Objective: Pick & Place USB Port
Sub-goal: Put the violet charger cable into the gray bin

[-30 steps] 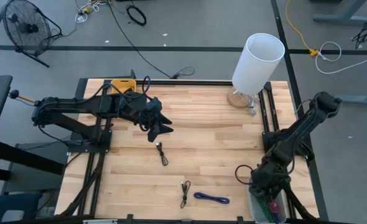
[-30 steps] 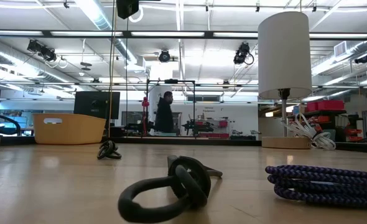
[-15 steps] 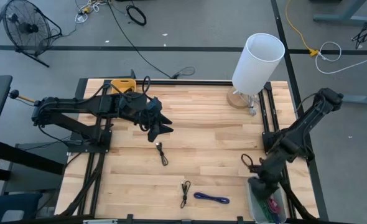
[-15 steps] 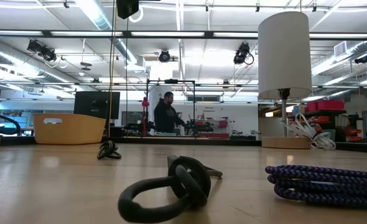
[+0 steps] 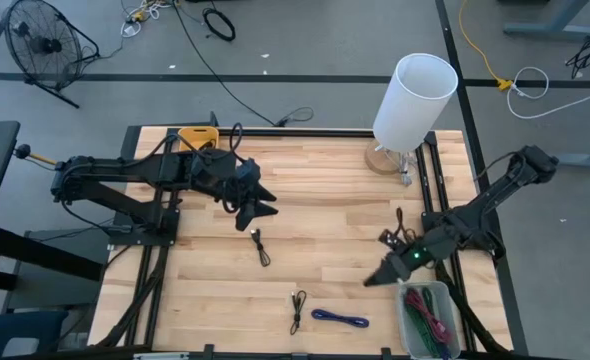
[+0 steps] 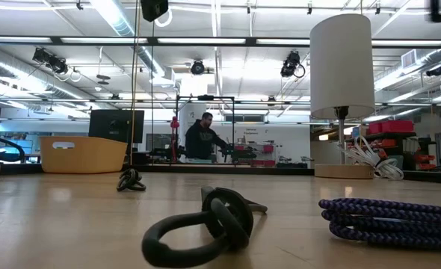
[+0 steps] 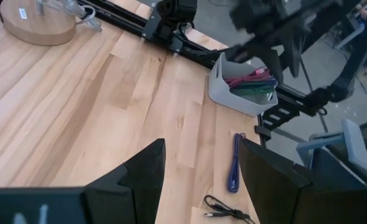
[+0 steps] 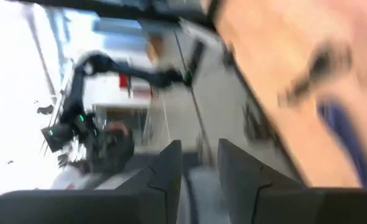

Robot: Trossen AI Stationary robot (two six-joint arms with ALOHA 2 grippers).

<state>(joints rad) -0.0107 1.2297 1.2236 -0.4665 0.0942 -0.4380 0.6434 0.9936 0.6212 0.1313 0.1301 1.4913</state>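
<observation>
Three coiled USB cables lie on the wooden table: a black one [image 5: 261, 246] mid-table, a second black one [image 5: 297, 309] near the front edge, and a blue one [image 5: 340, 319] [image 6: 392, 220] beside it. A grey bin [image 5: 430, 318] [image 7: 224, 93] at the near right corner holds red and green cables. My right gripper [image 5: 375, 278] [image 8: 199, 174] hovers over bare wood to the left of the bin, open and touching nothing. My left gripper [image 5: 265, 203] [image 7: 199, 168] waits open above the table, just far of the mid-table black cable.
A white-shaded lamp [image 5: 412, 98] [image 6: 341, 67] stands at the far right on a round wooden base. A yellow tray [image 5: 197, 136] [image 6: 82, 153] sits at the far left edge. Dark rails [image 5: 435, 190] run along both table sides. A person [image 6: 204, 140] stands in the room behind.
My right gripper has come up from over the grey bin and swung toward the table's left, turning until it points out over the wood. The left arm and the cables on the table have stayed put.
</observation>
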